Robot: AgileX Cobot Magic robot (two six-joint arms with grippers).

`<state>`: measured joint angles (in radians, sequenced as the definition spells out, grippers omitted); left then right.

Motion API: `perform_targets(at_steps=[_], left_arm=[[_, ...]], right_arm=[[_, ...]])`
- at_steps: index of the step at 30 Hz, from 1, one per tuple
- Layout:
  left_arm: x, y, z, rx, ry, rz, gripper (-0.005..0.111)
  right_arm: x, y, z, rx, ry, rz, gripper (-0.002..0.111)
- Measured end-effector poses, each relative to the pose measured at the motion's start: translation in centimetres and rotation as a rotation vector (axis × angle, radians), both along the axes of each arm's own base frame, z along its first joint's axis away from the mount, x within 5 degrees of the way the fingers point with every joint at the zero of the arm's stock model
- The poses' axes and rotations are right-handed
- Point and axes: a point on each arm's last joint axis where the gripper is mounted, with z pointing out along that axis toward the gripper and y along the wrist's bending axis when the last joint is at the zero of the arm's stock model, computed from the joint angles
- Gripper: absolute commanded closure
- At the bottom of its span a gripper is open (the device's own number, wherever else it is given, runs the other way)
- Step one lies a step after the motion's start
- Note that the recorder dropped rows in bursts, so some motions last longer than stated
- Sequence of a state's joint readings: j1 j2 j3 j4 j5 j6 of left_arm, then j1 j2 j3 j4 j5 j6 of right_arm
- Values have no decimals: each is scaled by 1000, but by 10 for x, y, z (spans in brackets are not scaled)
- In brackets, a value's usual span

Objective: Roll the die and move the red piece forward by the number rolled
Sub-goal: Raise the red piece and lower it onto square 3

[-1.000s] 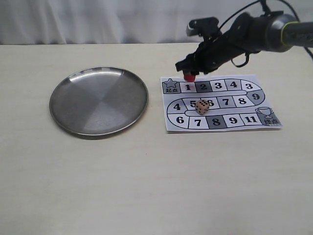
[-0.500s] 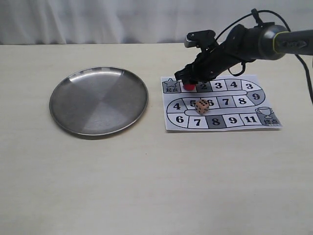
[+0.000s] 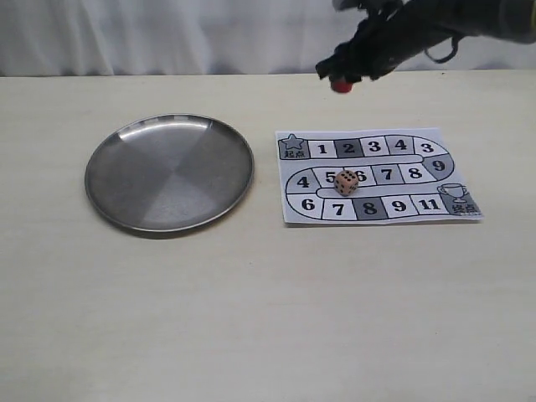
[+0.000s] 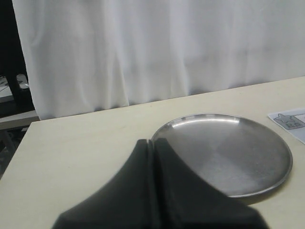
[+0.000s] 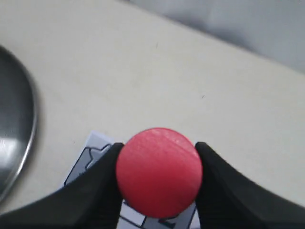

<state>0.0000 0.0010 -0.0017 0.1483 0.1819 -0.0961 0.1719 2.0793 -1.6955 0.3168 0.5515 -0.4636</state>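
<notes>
Red piece [image 5: 158,172] sits clamped in right claw [image 5: 158,164]; only wrist view shows left claw [image 4: 153,147] closed.

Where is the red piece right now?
In the exterior view's upper right, the glossy red cylinder is clamped in the right gripper, raised above the numbered paper board's star corner.

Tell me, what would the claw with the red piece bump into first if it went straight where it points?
Probably the game board, near its star corner. The right claw, shut on the red piece, points down at it, with only air between. How far is hard to tell.
</notes>
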Motion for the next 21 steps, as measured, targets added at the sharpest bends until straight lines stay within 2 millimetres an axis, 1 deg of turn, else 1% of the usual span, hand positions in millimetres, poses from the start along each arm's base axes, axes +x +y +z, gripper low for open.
perform_targets(at_steps=[2, 3, 5, 6, 9, 10, 11, 12, 13, 14, 15, 21], left_arm=[[0, 0, 0, 0, 0, 0, 107], [0, 0, 0, 0, 0, 0, 107], [0, 0, 0, 0, 0, 0, 107], [0, 0, 0, 0, 0, 0, 107], [0, 0, 0, 0, 0, 0, 107], [0, 0, 0, 0, 0, 0, 107], [0, 0, 0, 0, 0, 0, 107], [0, 0, 0, 0, 0, 0, 107], [0, 0, 0, 0, 0, 0, 107], [0, 0, 0, 0, 0, 0, 107], [0, 0, 0, 0, 0, 0, 107], [0, 0, 0, 0, 0, 0, 107]], right_arm=[[-2, -7, 20, 9, -50, -20, 104], [-3, -11, 26, 12, -66, -30, 104], [-2, -17, 29, 17, -73, -49, 104], [-2, -19, 27, 17, -70, -56, 104], [4, -21, -8, 5, -10, -74, 104], [8, -21, -30, -2, 31, -76, 104], [10, -21, -40, -6, 50, -76, 104], [13, -20, -66, -15, 101, -77, 104], [14, -20, -79, -19, 129, -77, 104], [15, -20, -105, -33, 179, -74, 104], [15, -21, -120, -46, 203, -73, 104], [16, -21, -121, -50, 198, -73, 104]])
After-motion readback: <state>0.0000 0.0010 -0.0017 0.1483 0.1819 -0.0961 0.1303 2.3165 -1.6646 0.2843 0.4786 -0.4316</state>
